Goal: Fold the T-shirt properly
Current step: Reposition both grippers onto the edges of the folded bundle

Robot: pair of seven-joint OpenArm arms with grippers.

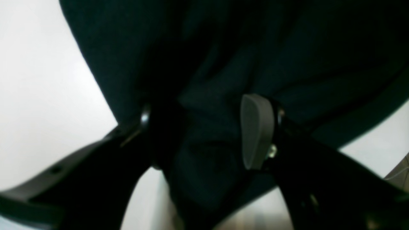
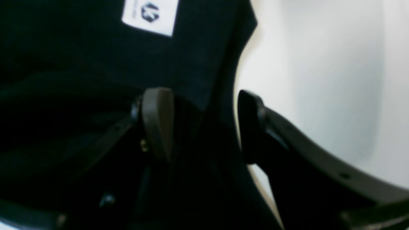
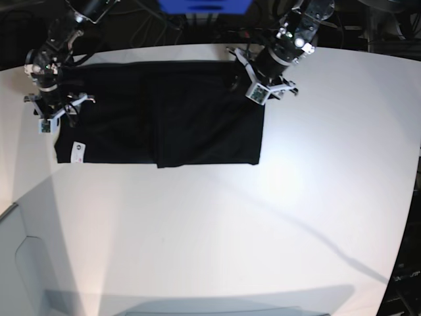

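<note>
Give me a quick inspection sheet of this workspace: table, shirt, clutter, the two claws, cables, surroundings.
Surface: white table, bare where the cloth does not cover it.
Job's things: black T-shirt lying flat at the far edge as a wide rectangle, partly folded, with a small white label at one near corner.
Clutter: nothing seen.
Grippers: left gripper is over one end of the shirt, cloth bunched between its jaws. Right gripper is at the label end, jaws apart and straddling the shirt's edge; a firm pinch cannot be told.
Cables: dark cables behind the table's far edge.
Surroundings: a blue object behind the table; the rest is dark.
</note>
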